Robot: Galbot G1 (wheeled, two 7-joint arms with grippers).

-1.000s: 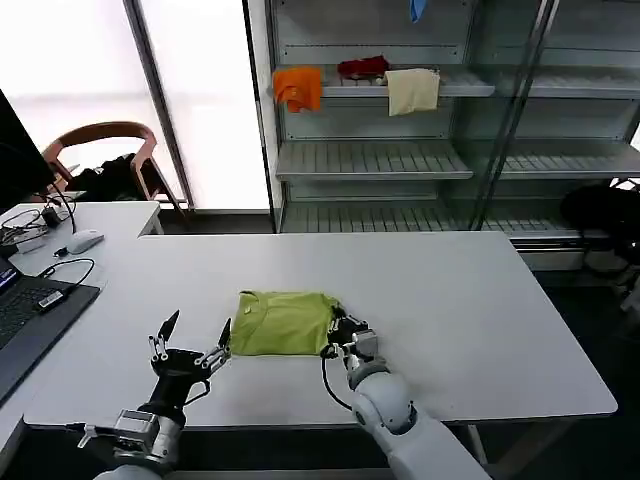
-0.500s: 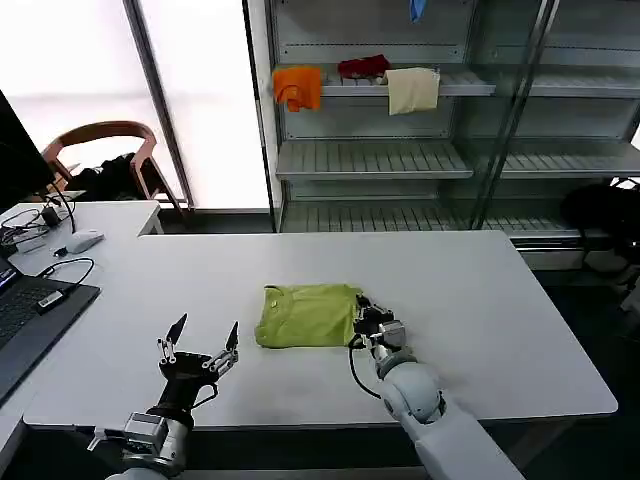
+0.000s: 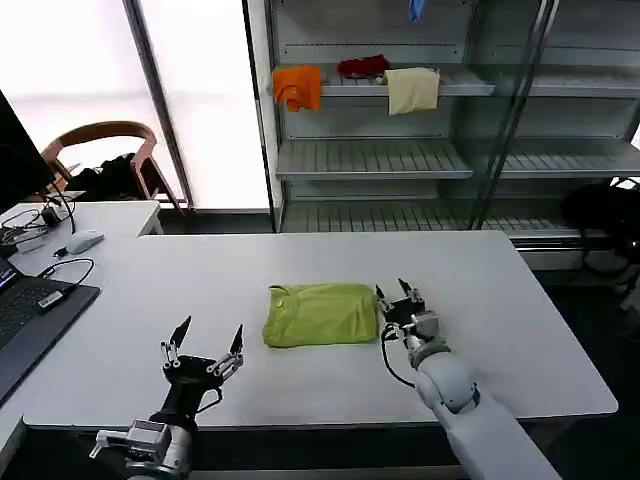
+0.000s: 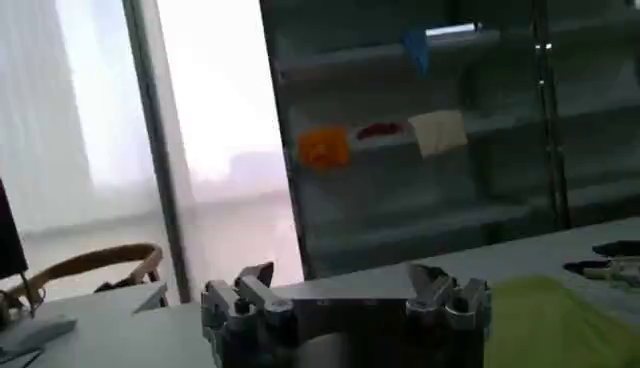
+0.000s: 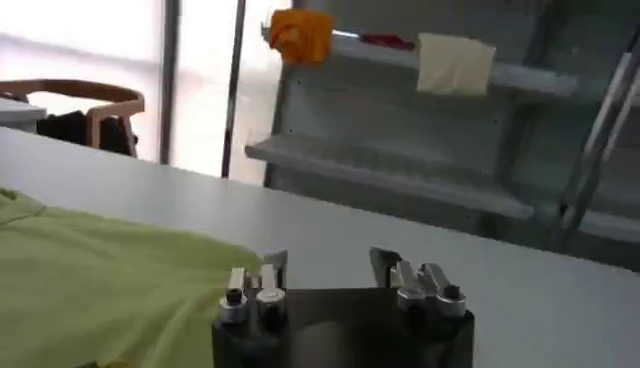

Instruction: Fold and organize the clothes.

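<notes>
Right gripper [image 3: 398,293] sits right of center in the head view, fingers spread, holding nothing, just off the right edge of the T-shirt [image 3: 320,314]. The shirt lies folded into a compact rectangle mid-frame on the white table [image 3: 520,330]. Left gripper [image 3: 205,345] is at lower left, also wide open and empty, apart from the shirt. Looks like the folding's basically done, so I'd lift both away cleanly without snagging that thin fabric, maybe tidy the edges if the fold looks uneven.
</notes>
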